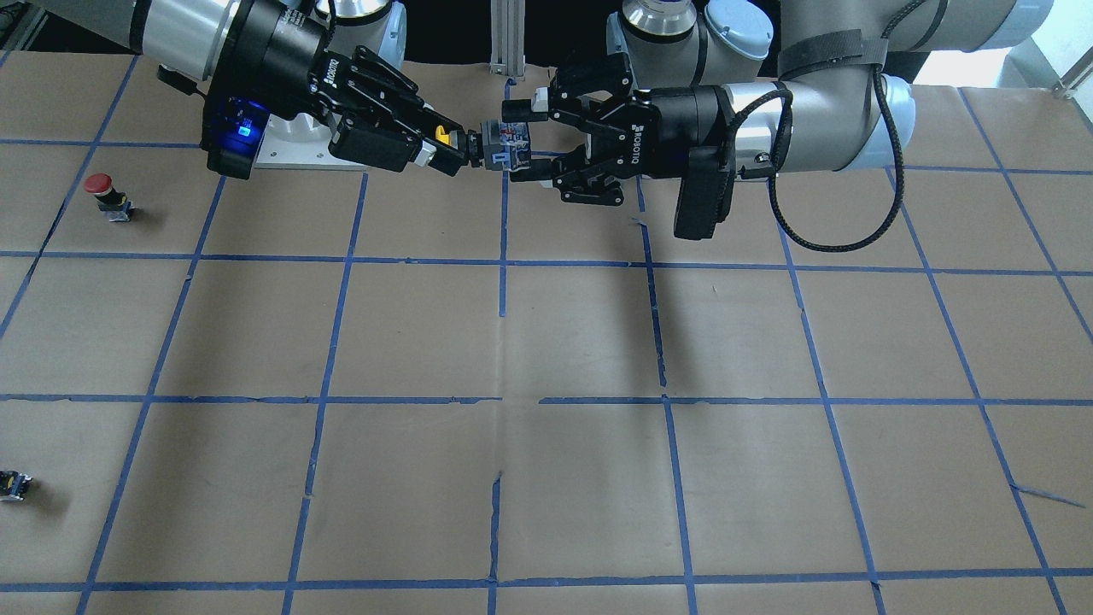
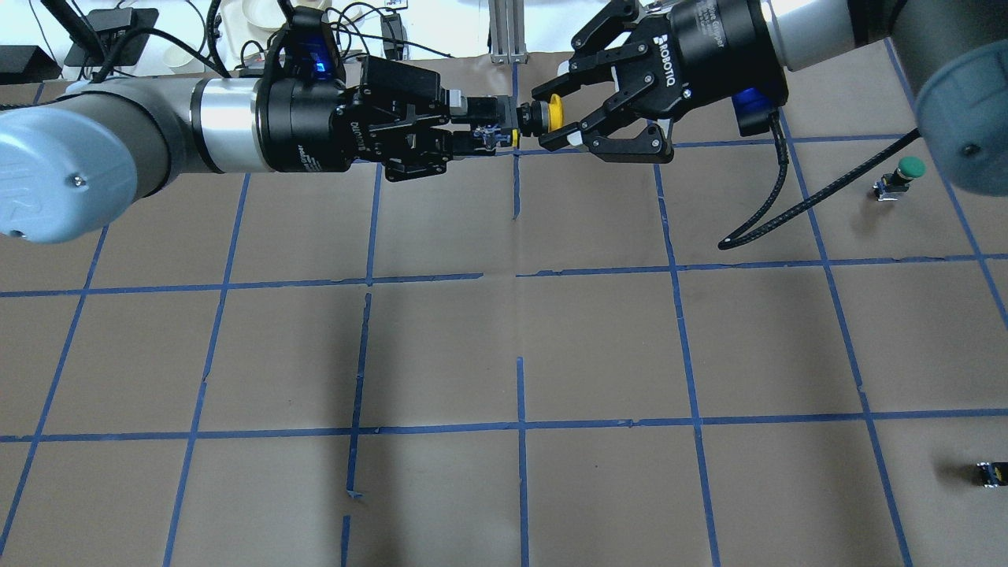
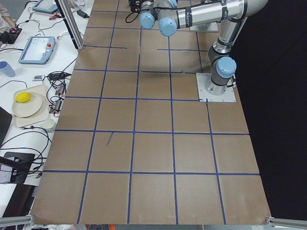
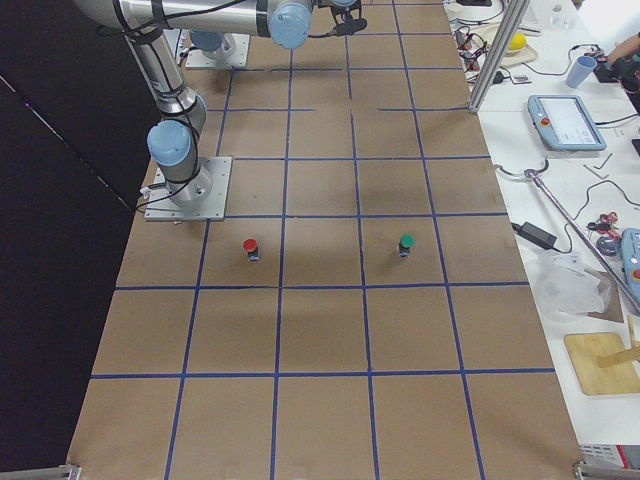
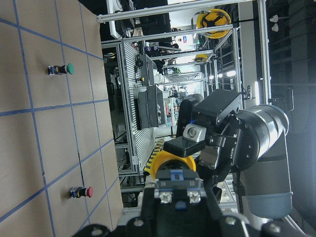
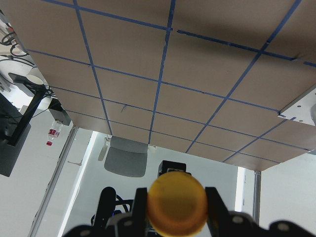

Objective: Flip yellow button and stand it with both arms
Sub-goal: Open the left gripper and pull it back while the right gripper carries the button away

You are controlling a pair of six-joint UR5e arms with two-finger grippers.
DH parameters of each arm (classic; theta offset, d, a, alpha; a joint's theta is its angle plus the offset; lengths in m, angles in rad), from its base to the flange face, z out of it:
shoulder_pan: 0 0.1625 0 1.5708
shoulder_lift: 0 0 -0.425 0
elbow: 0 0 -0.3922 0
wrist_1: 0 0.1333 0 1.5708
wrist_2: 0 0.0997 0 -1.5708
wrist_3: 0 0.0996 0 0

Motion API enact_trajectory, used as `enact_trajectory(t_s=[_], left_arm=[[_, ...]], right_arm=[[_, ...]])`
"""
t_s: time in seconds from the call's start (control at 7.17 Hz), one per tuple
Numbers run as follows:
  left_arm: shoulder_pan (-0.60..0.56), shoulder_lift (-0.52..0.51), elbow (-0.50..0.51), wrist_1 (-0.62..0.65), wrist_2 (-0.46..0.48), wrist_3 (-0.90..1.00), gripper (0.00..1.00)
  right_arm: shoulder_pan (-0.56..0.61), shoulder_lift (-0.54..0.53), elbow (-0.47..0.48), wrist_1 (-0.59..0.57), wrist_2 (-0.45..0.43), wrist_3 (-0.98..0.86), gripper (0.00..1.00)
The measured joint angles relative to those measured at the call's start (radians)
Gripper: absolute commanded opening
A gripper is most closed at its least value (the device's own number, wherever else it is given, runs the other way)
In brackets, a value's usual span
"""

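Observation:
The yellow button (image 1: 504, 143) is held level in mid-air over the far middle of the table, between both grippers. My left gripper (image 2: 482, 126) is opening around its grey body, and in the front view (image 1: 523, 141) its fingers stand above and below that body. My right gripper (image 2: 555, 118) faces it and closes on the yellow cap (image 2: 554, 113). In the right wrist view its fingers touch both sides of the cap (image 6: 177, 202). The left wrist view shows the body's screw end and the cap (image 5: 173, 165) beyond it.
A red-capped button (image 1: 100, 184) stands on the table on my right, near the white base plate (image 1: 290, 149). A green-capped button (image 2: 909, 167) stands farther out. The brown paper has blue tape lines.

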Motion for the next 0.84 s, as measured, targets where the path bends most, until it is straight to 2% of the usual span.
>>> enact_trajectory(t_s=[0.28, 0.42, 0.7, 0.84], left_arm=[[0.002, -0.001, 0.008, 0.0, 0.009, -0.031, 1.0], [0.007, -0.005, 0.014, 0.002, 0.041, -0.042, 1.0], [0.019, -0.013, 0.019, 0.021, 0.203, -0.078, 1.0], [0.021, -0.015, 0.021, 0.082, 0.334, -0.17, 1.0]], right_arm=[[-0.013, 0.002, -0.003, -0.01, -0.021, -0.019, 0.21], [-0.023, 0.002, -0.001, -0.027, -0.07, -0.075, 0.21], [-0.037, 0.001, 0.002, -0.039, -0.228, -0.316, 0.2], [-0.04, -0.001, 0.005, -0.035, -0.352, -0.494, 0.2]])
